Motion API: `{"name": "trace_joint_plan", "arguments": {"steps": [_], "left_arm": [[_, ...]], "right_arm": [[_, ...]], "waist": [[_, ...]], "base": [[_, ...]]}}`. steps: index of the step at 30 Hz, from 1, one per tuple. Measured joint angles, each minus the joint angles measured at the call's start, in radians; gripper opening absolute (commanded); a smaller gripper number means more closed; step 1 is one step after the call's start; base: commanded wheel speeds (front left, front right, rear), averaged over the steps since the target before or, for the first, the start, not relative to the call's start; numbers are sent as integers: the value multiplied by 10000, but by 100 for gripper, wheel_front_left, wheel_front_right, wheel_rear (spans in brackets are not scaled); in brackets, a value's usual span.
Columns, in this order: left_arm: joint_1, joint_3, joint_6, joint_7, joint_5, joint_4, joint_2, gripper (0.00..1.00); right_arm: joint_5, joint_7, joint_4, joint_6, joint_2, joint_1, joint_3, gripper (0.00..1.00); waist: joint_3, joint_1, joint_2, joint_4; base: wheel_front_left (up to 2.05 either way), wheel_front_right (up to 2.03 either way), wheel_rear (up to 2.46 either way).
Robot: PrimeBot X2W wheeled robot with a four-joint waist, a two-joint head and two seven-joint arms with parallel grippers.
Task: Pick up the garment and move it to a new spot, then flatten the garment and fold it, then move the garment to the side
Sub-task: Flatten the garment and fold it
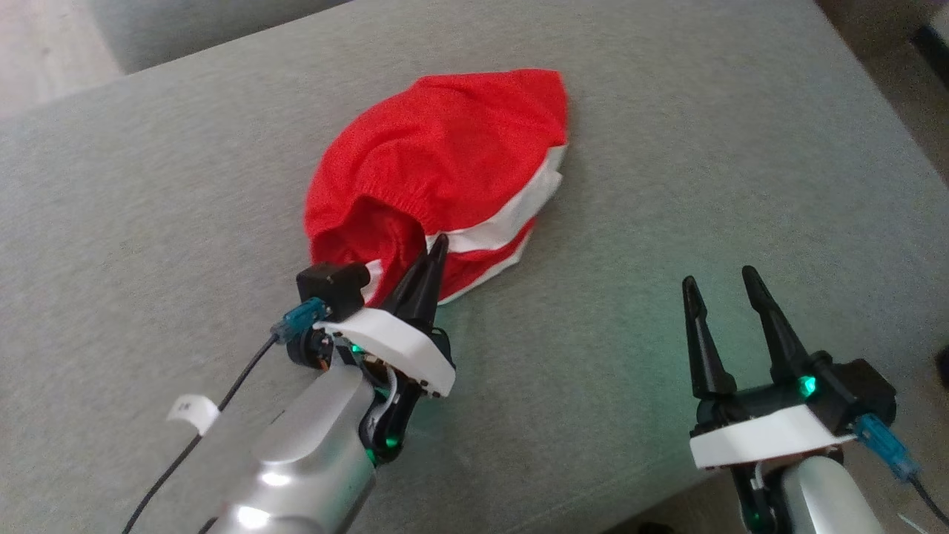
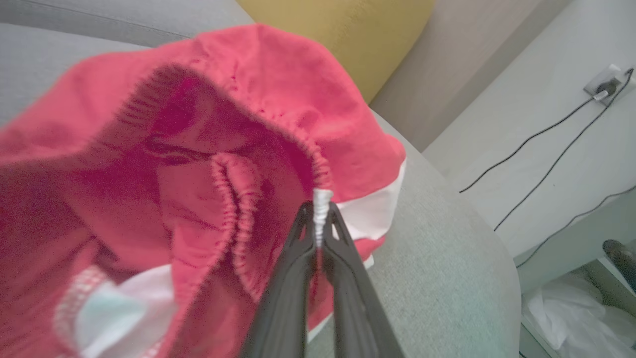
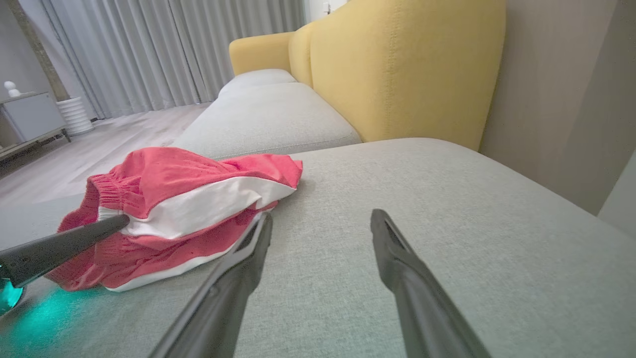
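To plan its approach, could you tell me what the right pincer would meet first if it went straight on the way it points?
Probably the bare grey cushion, which the right pincer seems to aim slightly down at; the garment lies off to its left, clear of that line.

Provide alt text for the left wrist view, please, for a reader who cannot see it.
The left gripper, its two dark fingers shut, pinches the elastic waistband of a crumpled red fabric garment with white stripes, lying on a grey upholstered cushion. A yellow padded backrest stands behind.
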Motion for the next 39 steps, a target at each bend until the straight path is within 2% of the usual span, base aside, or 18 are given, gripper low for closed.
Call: {"name": "trace_joint_plan", "arguments": {"steps": [5,9,13,16,23,27,39], "left_arm": [[62,-15,-84,-247,-213,-522,17,0],[378,63,-161,-426,-224,-1409,293,0],[948,391,-123,-510,-257,-2428,861,0],[1365,660,132,-512,-259,-3035,1388,0],[2027,980,476,-510,-257,-3586,2266,0],[2176,1012,579,-508,-255,-3791,2395,0],[2336,963,719,-499,-257,-4050,2437,0]], "right_arm": [[-105,0,4,0,0,21,-81,100],[-276,0,12,0,-2,44,-136,100],[-370,0,84,0,-4,81,-105,100],[-439,2,153,0,-4,107,-63,100],[-502,0,790,0,-4,237,65,100],[-627,2,1233,0,-6,230,182,100],[-1045,4,2242,0,-234,196,368,100]], "waist": [[-92,0,0,883],[-203,0,0,1829],[-317,0,0,2860],[-404,0,0,3587],[-665,0,0,4905],[-814,0,0,5320],[-989,0,0,5669]], "base": [[0,0,0],[0,0,0],[0,0,0],[0,0,0],[0,0,0],[0,0,0],[0,0,0]]}}
